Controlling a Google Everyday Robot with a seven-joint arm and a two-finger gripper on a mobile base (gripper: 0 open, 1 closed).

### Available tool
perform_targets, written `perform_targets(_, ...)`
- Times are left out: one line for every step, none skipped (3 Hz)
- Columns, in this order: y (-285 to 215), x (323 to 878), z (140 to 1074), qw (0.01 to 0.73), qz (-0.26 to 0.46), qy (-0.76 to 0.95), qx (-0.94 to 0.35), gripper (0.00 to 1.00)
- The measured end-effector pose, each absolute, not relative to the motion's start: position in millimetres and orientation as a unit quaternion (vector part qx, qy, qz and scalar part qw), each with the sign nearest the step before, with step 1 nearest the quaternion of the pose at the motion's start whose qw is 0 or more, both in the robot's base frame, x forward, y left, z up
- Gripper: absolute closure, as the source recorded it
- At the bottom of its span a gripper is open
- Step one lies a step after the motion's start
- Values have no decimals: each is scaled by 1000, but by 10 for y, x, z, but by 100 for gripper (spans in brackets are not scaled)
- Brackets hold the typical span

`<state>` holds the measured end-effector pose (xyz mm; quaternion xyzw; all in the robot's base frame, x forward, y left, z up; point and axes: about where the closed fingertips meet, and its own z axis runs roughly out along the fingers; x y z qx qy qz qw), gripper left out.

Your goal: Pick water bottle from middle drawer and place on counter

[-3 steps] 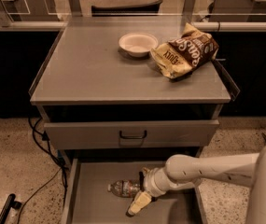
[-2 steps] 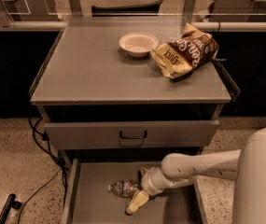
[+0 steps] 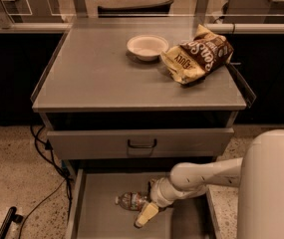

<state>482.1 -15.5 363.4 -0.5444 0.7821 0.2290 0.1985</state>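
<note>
The water bottle lies on its side on the floor of the open middle drawer, cap end pointing left. My gripper reaches into the drawer from the right on a white arm and sits right at the bottle's right end, covering that end. The counter is the grey cabinet top above the drawers.
A white bowl sits at the far middle of the counter and a crumpled chip bag to its right. The upper drawer front with its dark handle is closed above the open drawer. Cables lie on the floor at left.
My arm and body have come a little further into view from the right, and the gripper has edged slightly left toward the bottle. The bottle lies where it did.
</note>
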Motion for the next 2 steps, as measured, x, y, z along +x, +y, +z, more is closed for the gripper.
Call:
perform_targets(-154,4821,3634,199,229,782,-544,27)
perform_targets(-154,4821,3634,199,229,782,-544,50)
